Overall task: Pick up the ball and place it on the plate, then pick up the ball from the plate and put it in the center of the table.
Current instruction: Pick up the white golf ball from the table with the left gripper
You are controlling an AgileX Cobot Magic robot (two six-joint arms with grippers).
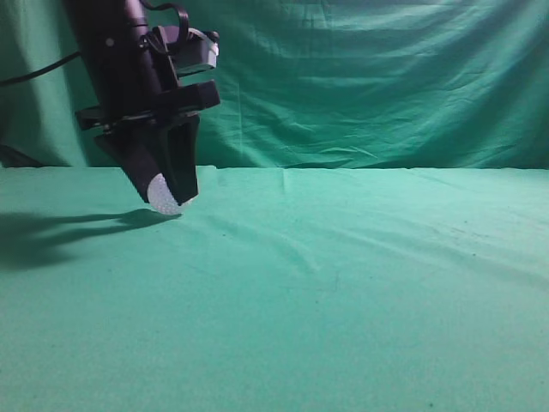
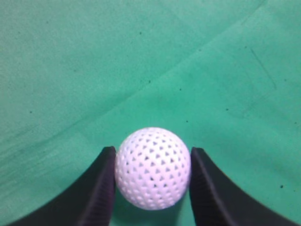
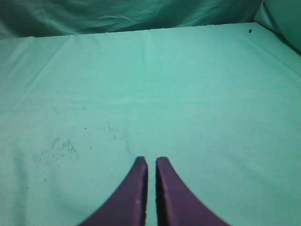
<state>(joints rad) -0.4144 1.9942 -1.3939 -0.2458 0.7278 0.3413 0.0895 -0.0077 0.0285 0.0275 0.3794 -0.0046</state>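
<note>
Left gripper (image 2: 153, 165) squeezed the ball (image 2: 153, 168) between its two fingers.
The best way was a firm squeeze and a slow lift off the table (image 1: 360, 283); right gripper (image 3: 151, 165) was pinched shut, holding nothing.

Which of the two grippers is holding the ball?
The left gripper: its fingers clamp the ball. The right gripper is shut and empty.

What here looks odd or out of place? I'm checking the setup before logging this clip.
No plate shows in any view. Otherwise nothing stands out: the left gripper holds the ball low over the table.
</note>
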